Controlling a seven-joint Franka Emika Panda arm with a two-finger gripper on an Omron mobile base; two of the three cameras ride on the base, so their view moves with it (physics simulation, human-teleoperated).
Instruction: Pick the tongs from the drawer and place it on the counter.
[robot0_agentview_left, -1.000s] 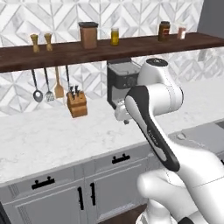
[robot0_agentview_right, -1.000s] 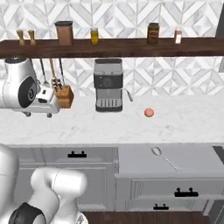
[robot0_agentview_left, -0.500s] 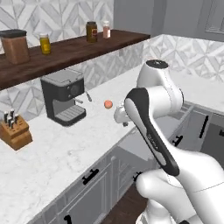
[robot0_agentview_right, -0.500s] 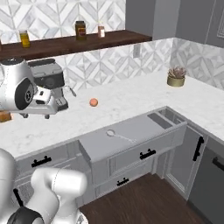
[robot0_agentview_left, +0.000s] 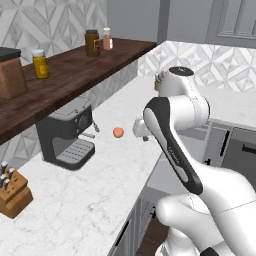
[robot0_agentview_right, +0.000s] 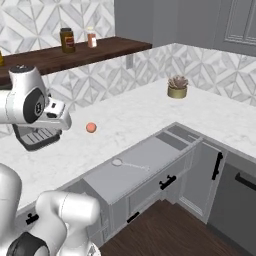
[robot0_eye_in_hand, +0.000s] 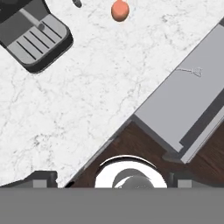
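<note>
The tongs (robot0_agentview_right: 127, 164) lie flat in the open drawer (robot0_agentview_right: 155, 152), a slim silver piece with its rounded head to the left. In the hand view the tongs (robot0_eye_in_hand: 191, 71) show small on the drawer's grey floor (robot0_eye_in_hand: 188, 105), far to the right. My gripper (robot0_agentview_right: 56, 125) hangs high over the white marble counter (robot0_agentview_right: 135, 115), left of the drawer and well apart from the tongs. Its fingertips (robot0_eye_in_hand: 42, 178) stand wide apart with nothing between them, so it is open. From the left base the gripper (robot0_agentview_left: 142, 134) sits beside the orange ball, and my arm covers most of the drawer (robot0_agentview_left: 156, 176).
An orange ball (robot0_agentview_right: 90, 127) rests on the counter behind the drawer. A black coffee machine (robot0_agentview_left: 67, 135) and a knife block (robot0_agentview_left: 12, 192) stand further left. A potted plant (robot0_agentview_right: 177, 87) is at the back right. A dark shelf (robot0_agentview_left: 75, 75) with jars runs above.
The whole scene has swung, so the base has moved: the drawer and counter now run diagonally. The arm keeps the same raised pose, and the tongs still lie in the drawer.
</note>
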